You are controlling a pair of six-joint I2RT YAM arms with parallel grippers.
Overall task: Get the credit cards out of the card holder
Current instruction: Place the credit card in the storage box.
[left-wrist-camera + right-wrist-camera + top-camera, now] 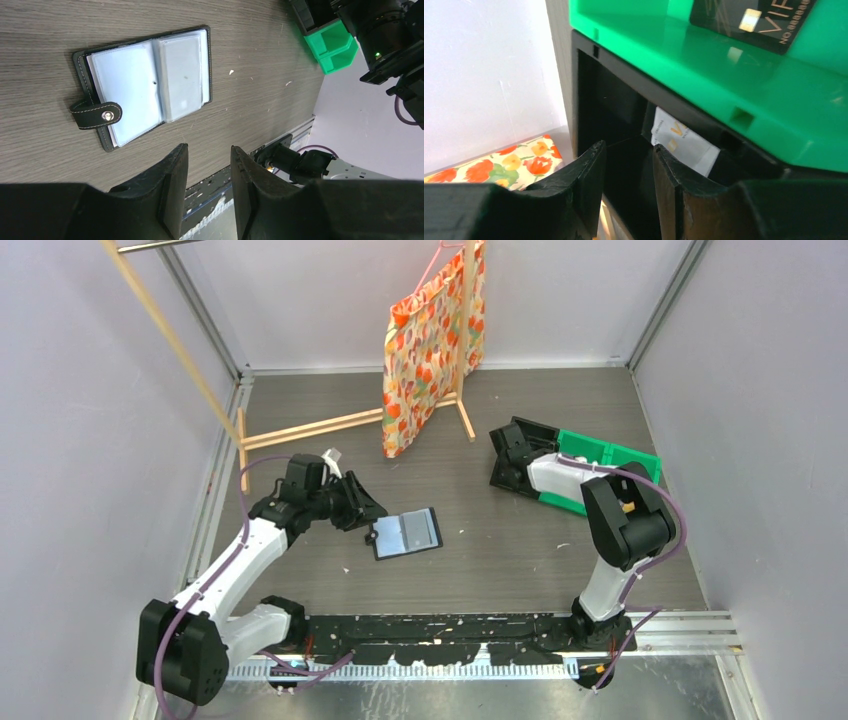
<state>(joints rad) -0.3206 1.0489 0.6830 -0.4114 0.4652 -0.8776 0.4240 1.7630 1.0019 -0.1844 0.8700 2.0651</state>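
The card holder (145,87) lies open on the table (500,550), pale pockets up and clasp tab (95,114) folded across one edge. Whether any cards remain inside cannot be told. The left gripper (207,150) hangs just beside it, jaws slightly apart and empty. Well apart, the right gripper (628,147) sits at the black bin (589,95), jaws also parted with nothing between them. A white card (684,142) leans inside that bin, and a dark card (749,20) lies in the adjoining green bin (704,75).
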